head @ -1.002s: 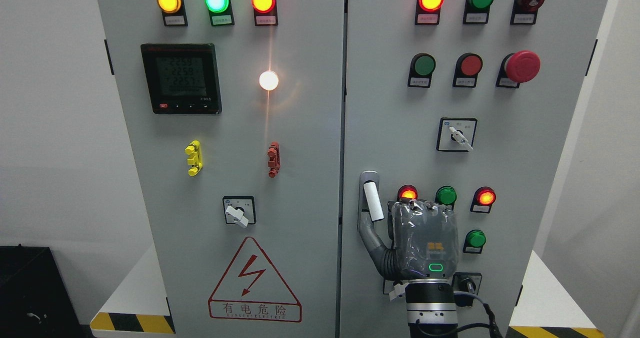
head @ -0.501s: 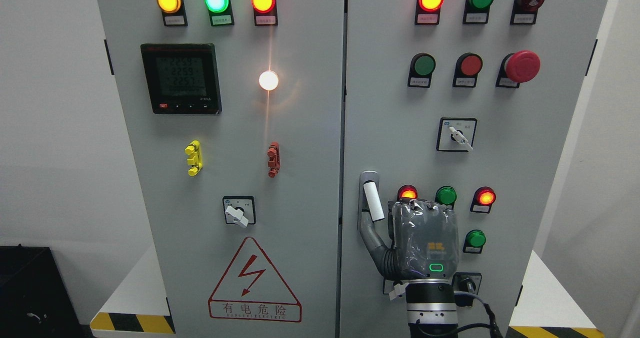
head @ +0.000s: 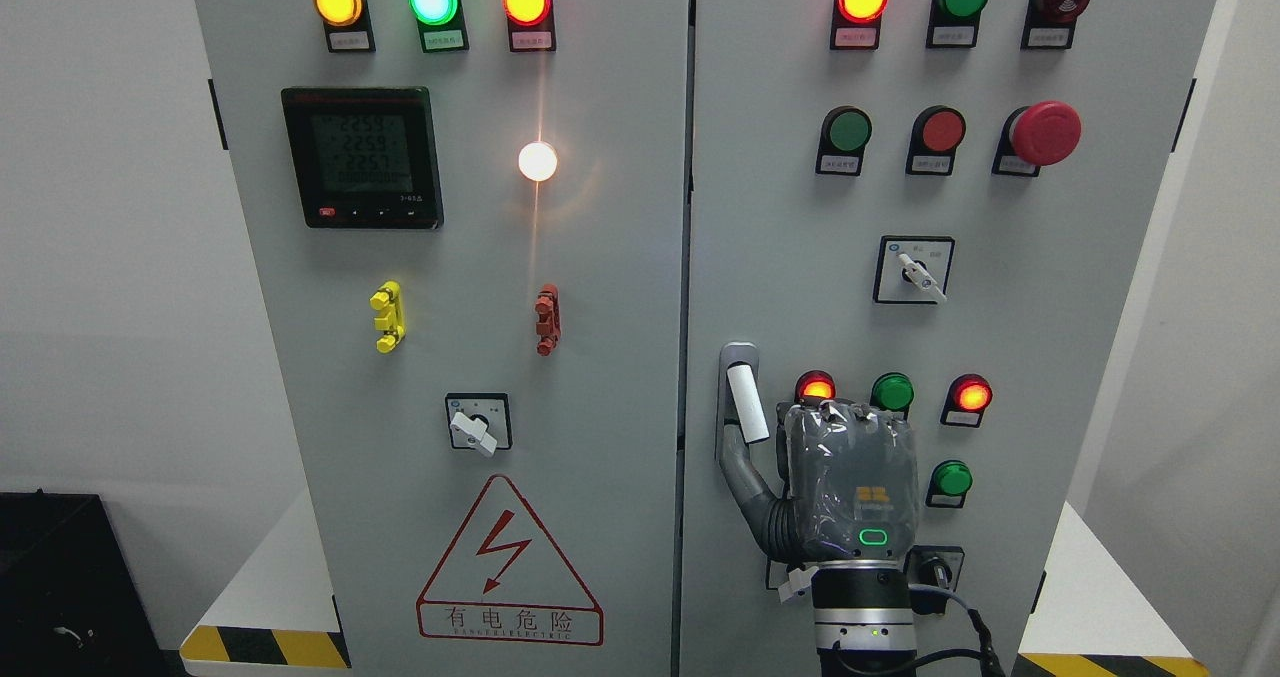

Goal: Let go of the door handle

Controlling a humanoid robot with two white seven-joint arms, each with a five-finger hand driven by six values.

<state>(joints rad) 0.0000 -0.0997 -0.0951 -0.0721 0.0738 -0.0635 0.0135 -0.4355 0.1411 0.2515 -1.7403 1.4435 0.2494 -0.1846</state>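
The door handle (head: 745, 397) is being shown upright near the left edge of the cabinet's right door (head: 1000, 307), below mid-height. The right hand (head: 845, 482) is being held just beside it, back toward the camera, its thumb (head: 745, 472) reaching up to the handle's lower end. Whether the fingers are being kept curled or apart cannot be told.

White platform (head: 275, 582) with hazard-striped edge carries the grey cabinet (head: 620, 257)

Grey cabinet (head: 620, 257), white door handle (head: 746, 404), yellow-black striped base (head: 262, 647)
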